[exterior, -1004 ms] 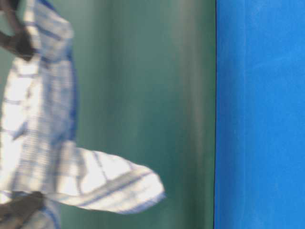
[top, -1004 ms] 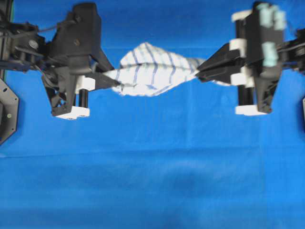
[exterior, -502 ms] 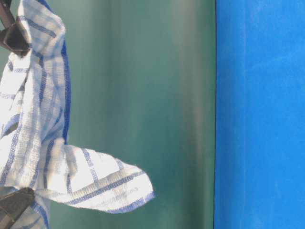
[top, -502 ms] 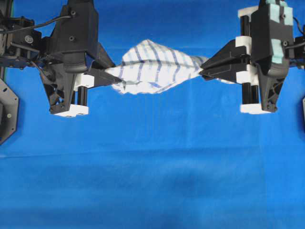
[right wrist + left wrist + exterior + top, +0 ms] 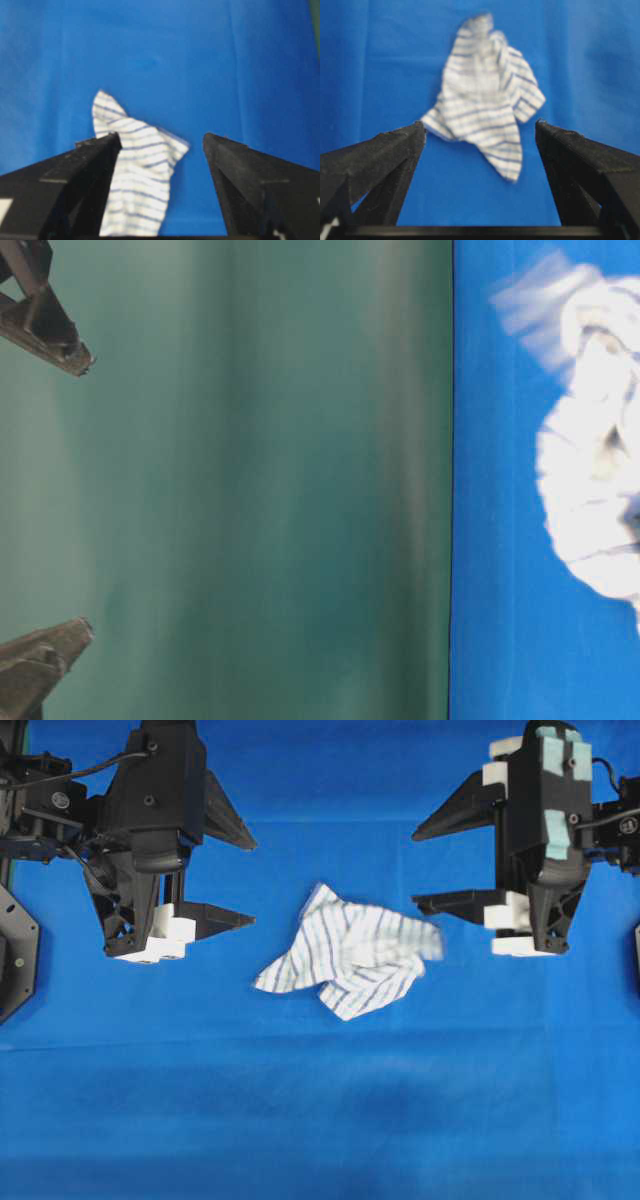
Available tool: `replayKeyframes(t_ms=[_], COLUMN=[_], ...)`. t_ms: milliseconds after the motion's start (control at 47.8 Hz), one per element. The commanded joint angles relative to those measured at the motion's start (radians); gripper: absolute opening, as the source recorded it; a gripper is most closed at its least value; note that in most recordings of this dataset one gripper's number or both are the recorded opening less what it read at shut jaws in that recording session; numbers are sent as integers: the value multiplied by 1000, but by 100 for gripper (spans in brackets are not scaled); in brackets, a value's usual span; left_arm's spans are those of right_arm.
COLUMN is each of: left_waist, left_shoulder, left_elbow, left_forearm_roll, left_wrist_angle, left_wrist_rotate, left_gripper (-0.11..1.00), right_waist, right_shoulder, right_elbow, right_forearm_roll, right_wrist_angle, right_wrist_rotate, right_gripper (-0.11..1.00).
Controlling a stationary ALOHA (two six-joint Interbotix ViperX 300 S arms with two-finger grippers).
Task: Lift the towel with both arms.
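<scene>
From where I stand, the towel [image 5: 345, 952] lies crumpled on the blue tablecloth [image 5: 320, 1120] that covers the tabletop, roughly midway between the two arms and a little nearer the viewer's side of the overhead view than either of them. It is bunched and folded over itself, its thin blue stripes running at different angles, and one edge looks smeared in the pictures.

The left tool [image 5: 245, 878] stands wide open, its two pointed black fingers spread far apart with nothing between them; the towel lies apart from it, out beyond the tips. The right tool [image 5: 422, 868] is spread just as wide and holds nothing either. Its arm carries pale teal tape patches [image 5: 558, 820] on the black housing.

From the left wrist camera the towel [image 5: 485, 105] sits out ahead, framed between the parted fingers [image 5: 395, 150]. From the right wrist camera it [image 5: 132, 175] lies below and partly behind one finger [image 5: 85, 170].

The table-level picture shows two dark fingertips [image 5: 50, 335] against a green backdrop [image 5: 260, 490], with the towel [image 5: 595, 450] a white blur on the blue.
</scene>
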Motion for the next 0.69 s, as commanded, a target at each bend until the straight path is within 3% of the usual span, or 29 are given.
replayKeyframes(t_ms=[0,105,398,670], left_waist=[3,-3,-57,-71], left_shoulder=[-15,-6,74,199], left_elbow=[0,28,160,275], left_forearm_roll=[-2,-2,-5,-5], left_wrist_angle=[-9,-31,-232,-431], left_wrist_rotate=[-3,-3,-6,-8], left_gripper=[90,91,91,91], right_waist=[-3,-3,43,101], right_shoulder=[-3,9,60,163], right_elbow=[-18,6,101,195], right_forearm_roll=[-6,-3,18,74], right_wrist_angle=[-3,-3,-17,-137], right_wrist_rotate=[3,6,25,25], right_gripper=[67,68,68,68])
